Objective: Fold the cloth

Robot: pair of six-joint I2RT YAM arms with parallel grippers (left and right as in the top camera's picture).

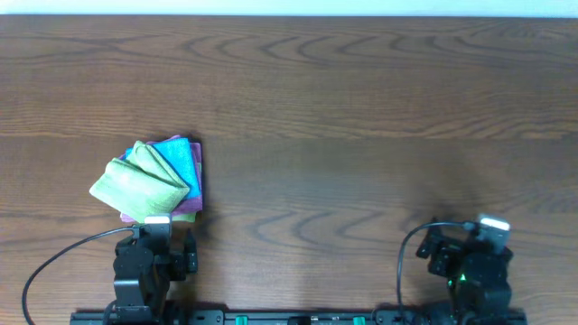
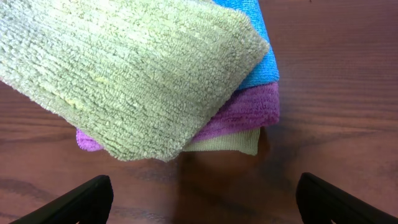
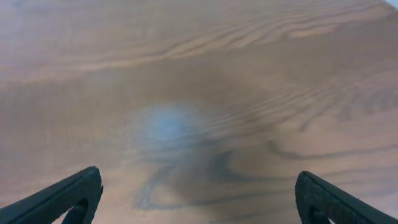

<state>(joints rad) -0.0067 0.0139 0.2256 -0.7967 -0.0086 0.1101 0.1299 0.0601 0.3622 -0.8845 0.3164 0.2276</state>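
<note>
- Just beside cloth stack: left gripper, spread wide, empty; far from it: right gripper, likewise
- Risk: pinching several layers together, dragging stack askew

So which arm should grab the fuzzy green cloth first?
Left. The left claw sits open right beside the green cloth on top of the pile. The right claw is far across, facing only table.
</note>
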